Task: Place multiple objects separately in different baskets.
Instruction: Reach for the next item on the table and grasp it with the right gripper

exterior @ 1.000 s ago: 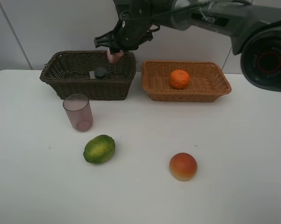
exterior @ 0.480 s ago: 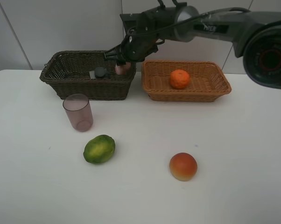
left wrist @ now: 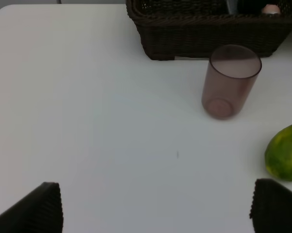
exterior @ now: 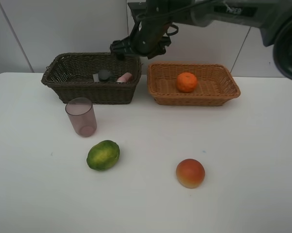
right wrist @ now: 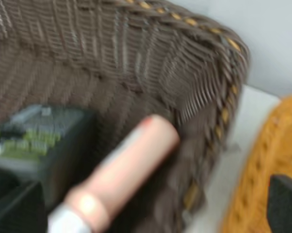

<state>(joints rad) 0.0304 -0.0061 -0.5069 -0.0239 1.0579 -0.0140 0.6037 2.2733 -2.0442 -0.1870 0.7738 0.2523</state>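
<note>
So the whole setup sits on a plain white surface [exterior: 243, 155], matte and evenly lit, pushed up against a pale wall [exterior: 63, 29] of flat panels with thin dark seams. At the back, the dark brown basket [exterior: 73, 87] and the light tan basket [exterior: 219, 94] stand side by side, close but not touching. The right jaws hang over the end of the dark basket nearest the tan one, spread wide with nothing in them. The pink bottle [exterior: 124, 77] lies on its side inside that basket right below them, next to the dark bottle [exterior: 104, 74]. The orange [exterior: 186, 82] is in the tan basket. Out on the open surface, the pink cup [exterior: 81, 116] stands upright just in front of the dark basket, the green fruit [exterior: 103, 155] sits a bit nearer the camera, and the red-orange fruit [exterior: 190, 173] is well off to its right. The left jaws are wide open too, holding nothing, over bare surface with the cup and green fruit ahead of them.
</note>
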